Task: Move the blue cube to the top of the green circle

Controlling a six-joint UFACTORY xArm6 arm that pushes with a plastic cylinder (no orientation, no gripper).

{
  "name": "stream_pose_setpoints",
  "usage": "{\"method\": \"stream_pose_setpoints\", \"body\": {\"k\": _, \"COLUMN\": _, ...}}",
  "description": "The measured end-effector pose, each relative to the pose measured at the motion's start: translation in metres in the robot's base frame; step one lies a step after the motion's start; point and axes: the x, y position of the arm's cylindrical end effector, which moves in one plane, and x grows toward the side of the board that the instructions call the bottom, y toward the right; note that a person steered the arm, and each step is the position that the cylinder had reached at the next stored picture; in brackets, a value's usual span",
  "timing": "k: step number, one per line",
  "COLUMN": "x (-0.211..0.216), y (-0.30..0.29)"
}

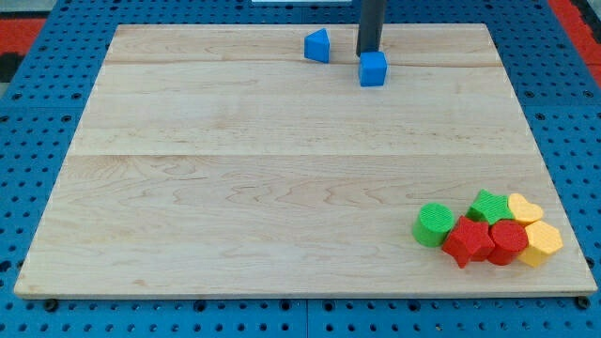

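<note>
While my tip (369, 52) stands at the upper middle of the frame, just behind the small blue plastic cube (373, 69) and seemingly touching its far face, the rig carries no pincer at all: only a straight dark rod, holding nothing, so there is no opening to report. The blue cube sits near the top edge of the pale wooden board (235, 188), well apart from its goal, the green round plastic block (433, 224) at the lower right of the frame.

To do this push well, I judge the rod should stay behind the cube's centre, on the side away from the green round block, and drive it down and slightly right across the board. An off-centre contact would likely spin the flat-faced cube off the tip. The cube should stop just above the green round block, without ramming it.

A blue wedge-like block (318, 45) lies left of the cube, apart from it and out of the way. Clustered beside the green round block are a red star-shaped block (467, 242), a red round block (508, 240), a green star-like block (488, 206), a yellow heart-like block (524, 207) and a yellow hexagonal block (542, 241). All look smooth and matte; the board shows fine grain and plank seams.
</note>
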Motion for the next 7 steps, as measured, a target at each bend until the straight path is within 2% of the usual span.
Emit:
{"method": "stream_pose_setpoints", "body": {"k": 3, "x": 0.095, "y": 0.024}}
{"method": "stream_pose_setpoints", "body": {"k": 5, "x": 0.154, "y": -0.002}}
{"method": "stream_pose_setpoints", "body": {"k": 7, "x": 0.154, "y": -0.07}}
